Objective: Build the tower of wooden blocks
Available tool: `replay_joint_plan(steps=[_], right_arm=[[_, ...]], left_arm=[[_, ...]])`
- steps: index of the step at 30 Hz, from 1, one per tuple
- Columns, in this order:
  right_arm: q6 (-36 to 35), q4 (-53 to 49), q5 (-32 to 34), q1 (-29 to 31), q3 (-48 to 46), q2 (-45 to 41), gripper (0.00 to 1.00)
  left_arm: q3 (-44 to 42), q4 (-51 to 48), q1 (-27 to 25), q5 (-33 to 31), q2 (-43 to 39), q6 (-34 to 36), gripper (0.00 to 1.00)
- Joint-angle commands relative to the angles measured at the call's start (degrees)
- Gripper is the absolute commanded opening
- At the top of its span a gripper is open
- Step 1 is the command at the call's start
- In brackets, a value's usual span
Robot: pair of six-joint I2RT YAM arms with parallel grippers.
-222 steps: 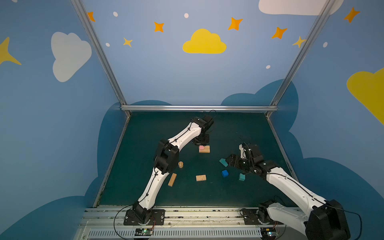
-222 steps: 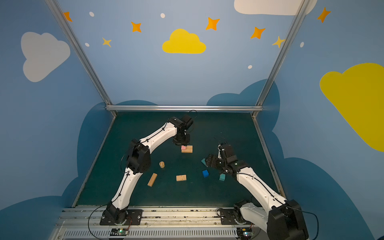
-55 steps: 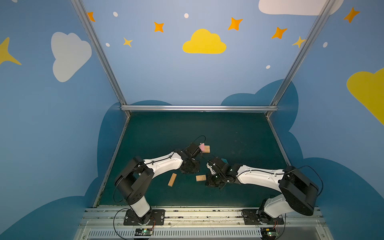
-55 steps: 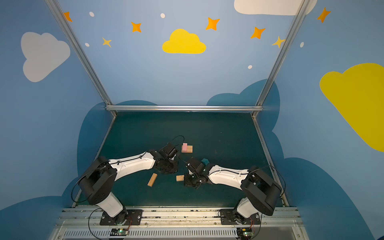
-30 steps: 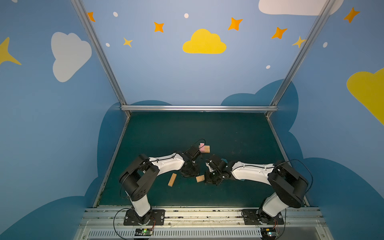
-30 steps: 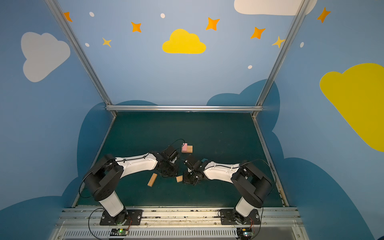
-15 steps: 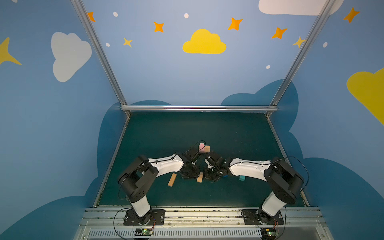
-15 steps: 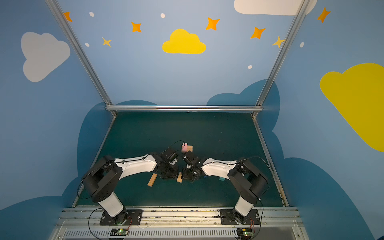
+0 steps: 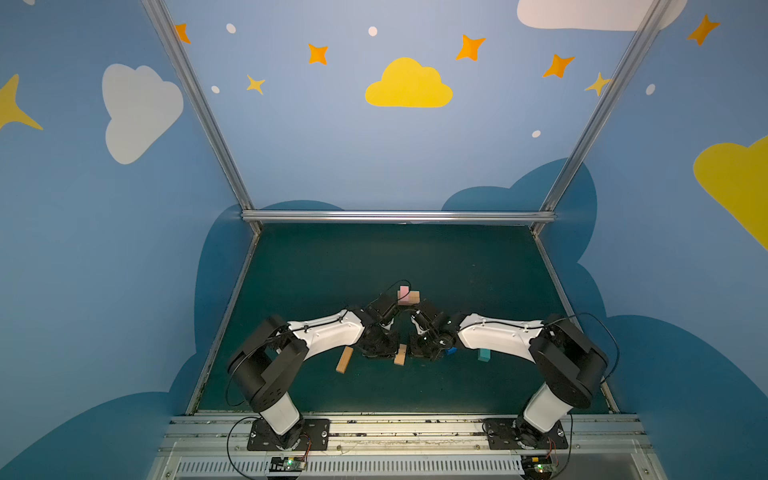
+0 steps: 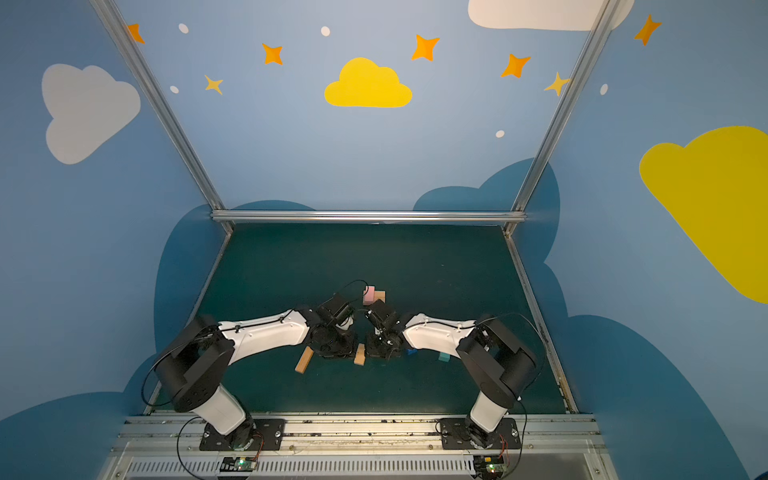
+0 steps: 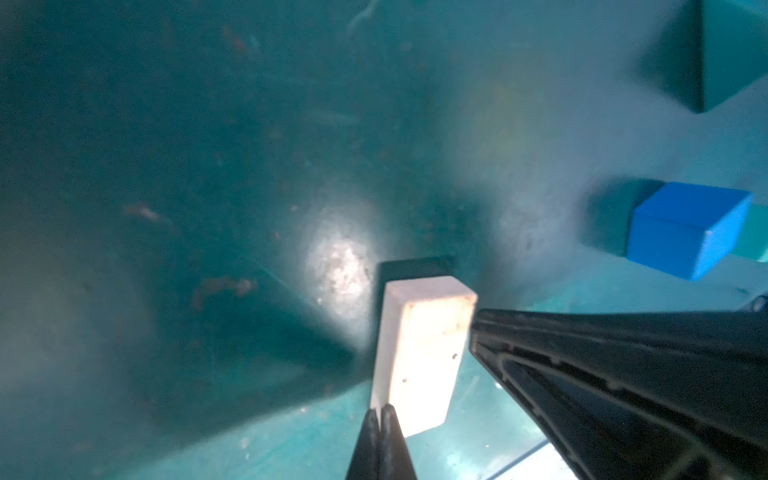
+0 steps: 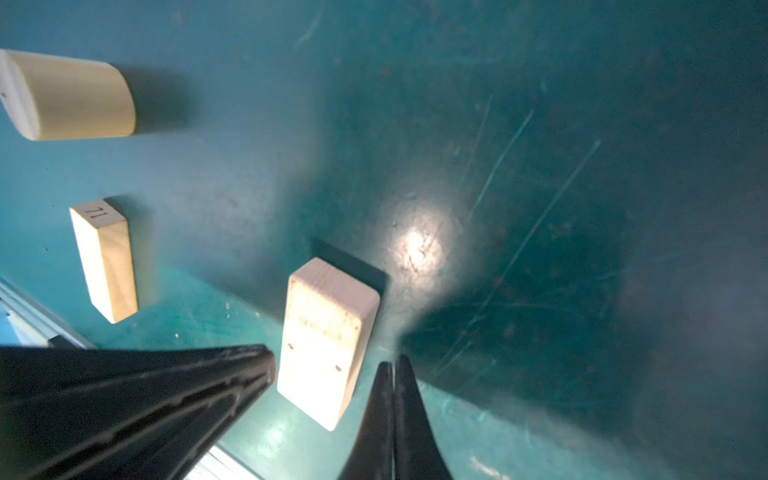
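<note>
Mat [image 9: 374,257]: dark teal-green, pale scratches. Walls [image 9: 332,158]: light blue, yellow and white clouds, orange stars, white dots. Pieces: pink block [image 9: 403,292], tan block [image 9: 400,354], tan bar [image 12: 106,266] with black digits on one end, pale wood cylinder [image 12: 70,95], blue cube [image 11: 685,228], teal block [image 9: 483,354]. Arms [image 9: 328,332]: white, black joints.

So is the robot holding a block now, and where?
Not inside any jaws: both are shut. The left gripper and the right gripper flank the tan block on opposite sides.
</note>
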Motion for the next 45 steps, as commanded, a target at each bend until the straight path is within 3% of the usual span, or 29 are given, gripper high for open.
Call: replay_joint_plan(steps=[1, 18, 29, 33, 35, 37, 38, 40, 45], right_arm=[[-0.6, -1.1, 0.4, -0.2, 1.2, -0.1, 0.0], [-0.7, -0.7, -0.1, 0.0, 2.1, 0.3, 0.0], [-4.3, -9.4, 7.1, 3.1, 7.0, -3.6, 0.0], [-5.8, -13.9, 10.5, 5.7, 9.8, -3.3, 0.15], [-6.3, -16.0, 12.0, 7.0, 11.4, -2.3, 0.31], [-6.7, -18.7, 13.9, 8.2, 13.6, -0.4, 0.54], [-6.9, -20.0, 14.8, 8.6, 14.8, 0.6, 0.59], [-7.7, -23.1, 16.7, 10.1, 18.0, 3.3, 0.66], [-8.8, -27.5, 18.4, 12.5, 24.0, 9.5, 0.66]], left_arm=[[-0.8, -0.6, -0.3, 0.6, -0.4, 0.2, 0.05], [-2.0, 1.0, -0.7, 1.2, -0.8, -1.3, 0.05], [-0.6, -5.2, 2.1, -6.3, -10.4, 0.5, 0.05], [-3.1, -4.8, 5.0, -8.1, -18.9, -0.1, 0.06], [-4.0, -5.5, 6.4, -9.2, -23.0, -0.2, 0.09], [-4.4, -7.2, 7.6, -12.6, -26.5, -0.8, 0.12], [-4.5, -7.9, 7.9, -13.7, -27.9, -0.9, 0.14], [-4.8, -9.3, 8.7, -15.8, -30.9, -0.9, 0.2], [-7.2, -9.7, 10.3, -17.9, -36.3, -1.2, 0.27]])
